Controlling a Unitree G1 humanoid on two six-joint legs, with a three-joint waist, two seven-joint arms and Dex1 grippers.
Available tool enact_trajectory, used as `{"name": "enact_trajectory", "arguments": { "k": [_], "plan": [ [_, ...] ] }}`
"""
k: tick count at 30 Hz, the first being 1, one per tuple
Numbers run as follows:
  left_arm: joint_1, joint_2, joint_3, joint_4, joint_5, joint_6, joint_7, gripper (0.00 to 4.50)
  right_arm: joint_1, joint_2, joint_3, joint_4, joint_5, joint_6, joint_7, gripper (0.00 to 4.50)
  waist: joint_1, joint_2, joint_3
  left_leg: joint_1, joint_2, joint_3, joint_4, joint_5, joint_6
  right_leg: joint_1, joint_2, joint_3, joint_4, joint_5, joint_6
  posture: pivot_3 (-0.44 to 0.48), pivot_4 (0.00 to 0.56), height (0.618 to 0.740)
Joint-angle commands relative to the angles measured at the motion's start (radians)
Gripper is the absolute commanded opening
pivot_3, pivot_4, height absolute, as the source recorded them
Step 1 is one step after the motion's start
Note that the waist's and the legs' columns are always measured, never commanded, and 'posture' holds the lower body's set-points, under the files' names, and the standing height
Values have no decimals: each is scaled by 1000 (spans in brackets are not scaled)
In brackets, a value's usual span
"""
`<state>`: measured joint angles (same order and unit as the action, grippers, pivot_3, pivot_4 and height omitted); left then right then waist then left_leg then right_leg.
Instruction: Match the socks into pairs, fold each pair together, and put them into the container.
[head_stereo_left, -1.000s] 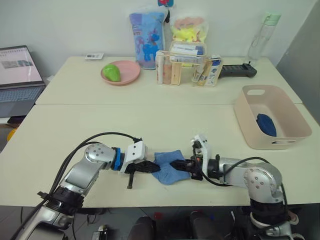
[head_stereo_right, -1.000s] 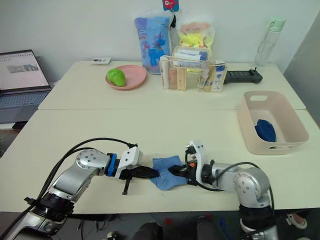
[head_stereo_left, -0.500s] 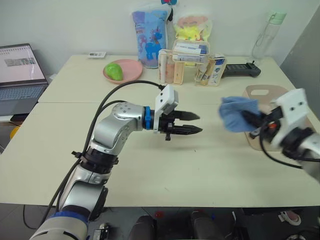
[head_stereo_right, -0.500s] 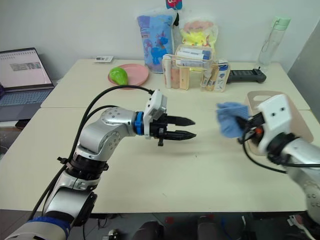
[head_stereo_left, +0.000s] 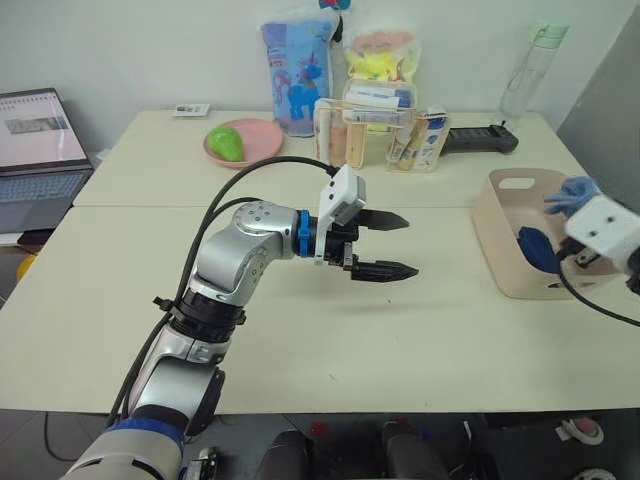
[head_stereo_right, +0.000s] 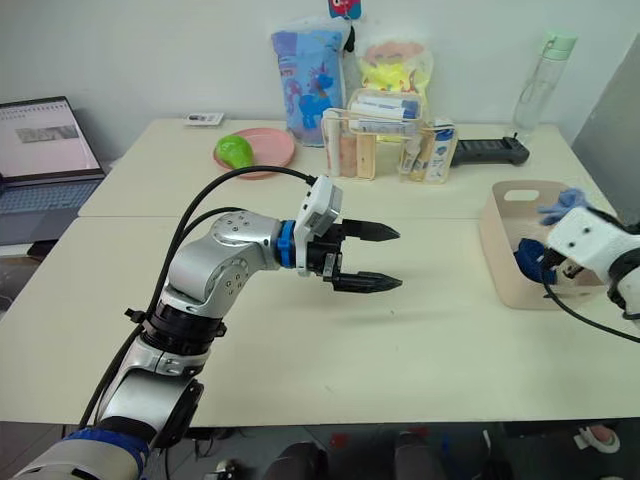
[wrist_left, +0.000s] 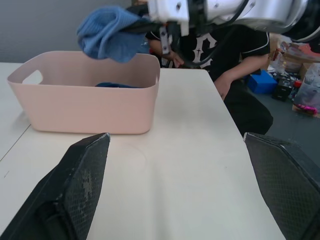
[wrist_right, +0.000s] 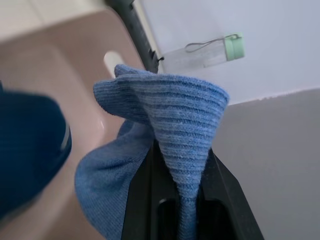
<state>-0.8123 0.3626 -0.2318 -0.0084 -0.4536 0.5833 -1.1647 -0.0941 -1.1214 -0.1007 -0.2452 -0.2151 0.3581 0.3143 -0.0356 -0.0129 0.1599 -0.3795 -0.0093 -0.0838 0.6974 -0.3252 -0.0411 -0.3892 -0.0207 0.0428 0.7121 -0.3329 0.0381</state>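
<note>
Socks, light blue pair (wrist_right: 155, 165): short ribbed fabric, bundled together, pinched between the closed black fingers of the right gripper (wrist_left: 150, 27). Position: held in the air above the pale pink rectangular plastic tub (head_stereo_left: 505, 262), over its far edge on the robot's right; not yet inside.

Socks, dark navy pair (head_stereo_left: 533, 249): folded bundle lying on the tub floor. Judged as one pair already delivered.

Socks, grey: not located on the visible table surface; whether they sit in the tub cannot be told, as its near wall hides part of the interior.

Tub: stands on the right end of the cream table (head_stereo_left: 300, 330), handle slot (head_stereo_left: 512, 183) on its far wall, rounded corners.

Left gripper (head_stereo_left: 392, 245): raised over the middle of the table, two black fingers spread wide apart, holding nothing; well apart from the tub.

Other items, far side of the table: round pink plate (head_stereo_left: 262, 140) bearing a green object (head_stereo_left: 224, 144); clear acrylic organiser (head_stereo_left: 375, 135) with small packets; printed blue bag (head_stereo_left: 295, 75); yellow packet (head_stereo_left: 380, 55); clear bottle with green cap (head_stereo_left: 524, 70); black handheld device (head_stereo_left: 480, 140); laptop (head_stereo_left: 35, 160) at the robot's left. A seated person (wrist_left: 220, 55) appears in the left wrist view beyond the table.

Progress, as a judgement: one pair placed, second pair at the point of release; remaining step is to lower and let go, then account for the grey socks.
</note>
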Motion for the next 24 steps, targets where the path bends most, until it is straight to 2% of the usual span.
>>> {"name": "enact_trajectory", "arguments": {
  "k": [1,4,8,14,21,24],
  "plan": [
    [-6,-9,-2,-36,-5,-4,10,4484,-82,13,58,21,-33,-14,73,0,0,1,0,0,0,1,0,0,0,0,0,0,0,0,0,0,150,703],
    [-8,-15,2,-35,-4,-6,19,4484,-145,22,54,41,2,18,156,0,3,1,0,-1,1,1,0,1,-1,0,0,0,0,0,0,0,150,703],
    [-12,-17,1,-29,2,-16,26,4484,-158,-1,39,15,37,87,285,0,6,1,0,-1,1,1,1,1,-1,0,-1,0,-1,0,0,0,150,703],
    [-25,-20,5,2,17,-41,29,4500,-164,-70,-42,-112,174,273,512,2011,7,1,1,-2,1,1,1,0,0,0,-1,0,-1,0,0,0,150,703],
    [-32,-21,5,29,27,-61,19,4500,-139,-102,-165,-227,323,426,653,4408,8,1,1,-2,1,0,1,-1,1,0,-2,0,-1,0,0,0,150,703],
    [-33,-21,5,38,28,-67,15,4500,-155,-96,-211,-254,378,492,661,4408,7,1,1,-2,1,0,1,-1,1,0,-2,-1,-1,0,0,0,150,703]
  ]
}}
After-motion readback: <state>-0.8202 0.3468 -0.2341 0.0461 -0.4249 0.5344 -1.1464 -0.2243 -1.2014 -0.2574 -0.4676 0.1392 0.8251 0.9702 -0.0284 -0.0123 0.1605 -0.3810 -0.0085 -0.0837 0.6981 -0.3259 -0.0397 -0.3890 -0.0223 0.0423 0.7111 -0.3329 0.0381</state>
